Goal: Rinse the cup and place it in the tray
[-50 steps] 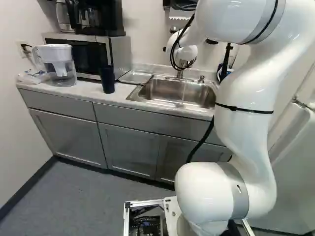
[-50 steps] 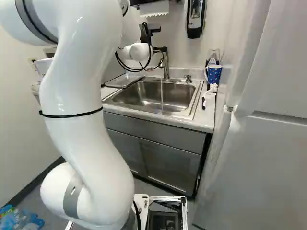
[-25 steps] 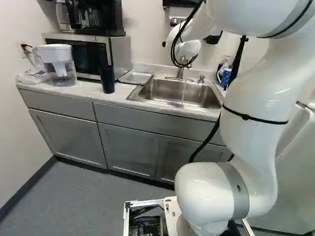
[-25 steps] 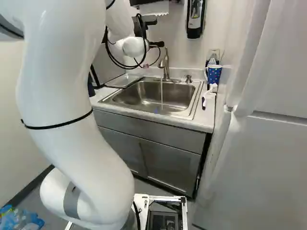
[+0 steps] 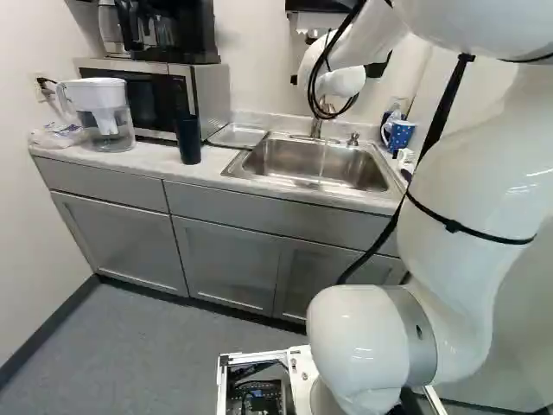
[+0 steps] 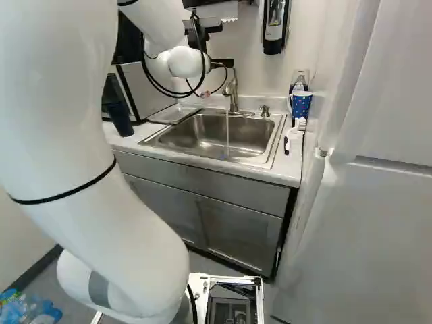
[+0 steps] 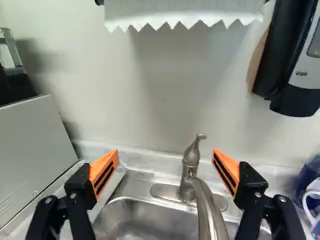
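Observation:
My gripper [image 6: 221, 63] is partly hidden behind the wrist in the right base view, above the sink's back left part. In the wrist view the gripper [image 7: 165, 167] stands wide open with nothing held, the faucet ahead between its orange pads. A dark blue cup [image 5: 188, 140] stands upright on the counter by the microwave. A blue dotted mug [image 6: 301, 104] is at the counter's back right corner. The shallow metal tray [image 5: 237, 136] lies left of the sink [image 5: 315, 162]. A thin stream of water [image 6: 227, 135] falls from the faucet [image 6: 233, 91].
A microwave [image 5: 154, 99] and a water pitcher [image 5: 102, 112] stand left of the tray. A white-handled brush [image 6: 293, 134] lies right of the sink. A paper towel dispenser and a soap dispenser [image 6: 273, 27] hang on the wall.
The arm has folded back towards the base cameras, its wrist drawn back a little. The dotted mug now shows in the left base view, the dark cup more fully in the right one.

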Controlling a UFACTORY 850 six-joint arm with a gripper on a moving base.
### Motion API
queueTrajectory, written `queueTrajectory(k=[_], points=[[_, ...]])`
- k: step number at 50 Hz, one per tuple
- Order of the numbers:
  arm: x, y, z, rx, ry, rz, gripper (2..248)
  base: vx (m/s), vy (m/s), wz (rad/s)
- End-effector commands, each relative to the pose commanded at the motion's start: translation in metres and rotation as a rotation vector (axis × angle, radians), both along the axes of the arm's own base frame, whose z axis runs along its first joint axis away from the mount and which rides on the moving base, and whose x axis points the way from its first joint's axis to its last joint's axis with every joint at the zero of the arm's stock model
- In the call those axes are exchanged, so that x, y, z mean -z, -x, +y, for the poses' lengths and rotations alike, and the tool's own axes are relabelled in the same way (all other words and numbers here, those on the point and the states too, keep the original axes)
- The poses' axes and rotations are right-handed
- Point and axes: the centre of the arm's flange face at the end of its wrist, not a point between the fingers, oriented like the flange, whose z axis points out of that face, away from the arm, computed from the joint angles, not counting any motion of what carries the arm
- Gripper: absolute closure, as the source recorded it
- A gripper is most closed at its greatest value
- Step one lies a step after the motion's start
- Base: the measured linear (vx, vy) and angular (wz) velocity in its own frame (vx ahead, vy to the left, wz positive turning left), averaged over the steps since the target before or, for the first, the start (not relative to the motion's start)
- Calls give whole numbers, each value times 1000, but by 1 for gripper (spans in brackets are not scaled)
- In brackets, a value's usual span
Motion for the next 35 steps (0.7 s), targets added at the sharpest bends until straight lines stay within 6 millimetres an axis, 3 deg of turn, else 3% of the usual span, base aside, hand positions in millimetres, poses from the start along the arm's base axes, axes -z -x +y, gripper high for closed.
queueTrajectory(k=[35], points=[[22,68,-24,63,-34,245,3,0,0,0]])
